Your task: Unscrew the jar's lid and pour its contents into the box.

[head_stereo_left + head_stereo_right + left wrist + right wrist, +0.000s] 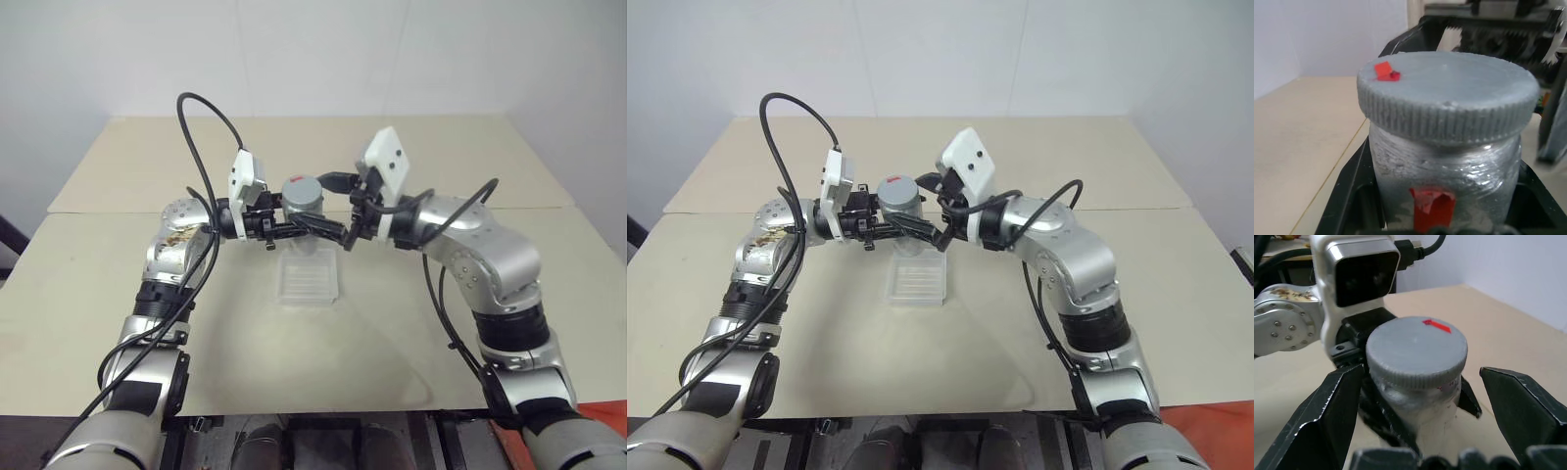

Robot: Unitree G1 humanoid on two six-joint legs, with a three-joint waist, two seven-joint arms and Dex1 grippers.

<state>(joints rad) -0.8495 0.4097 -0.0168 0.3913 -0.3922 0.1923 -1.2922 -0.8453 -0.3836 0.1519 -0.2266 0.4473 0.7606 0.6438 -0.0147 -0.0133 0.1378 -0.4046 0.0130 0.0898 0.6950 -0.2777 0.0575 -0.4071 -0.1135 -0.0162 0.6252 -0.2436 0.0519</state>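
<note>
Grey lid sits screwed on the jar, which my left gripper clamps upright above the box. My right gripper stands wide open, fingers behind and in front of the lid. Next I close and twist.

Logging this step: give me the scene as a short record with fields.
jar: upright, lifted above the box, clamped at its body
lid: still on the jar, grey, ribbed edge, small red mark on top
left gripper: shut on the jar
right gripper: open, one finger on each side of the lid, not touching it
box: clear tray on the table, below the jar, looks empty
stage: lid not yet unscrewed, nothing poured
</note>
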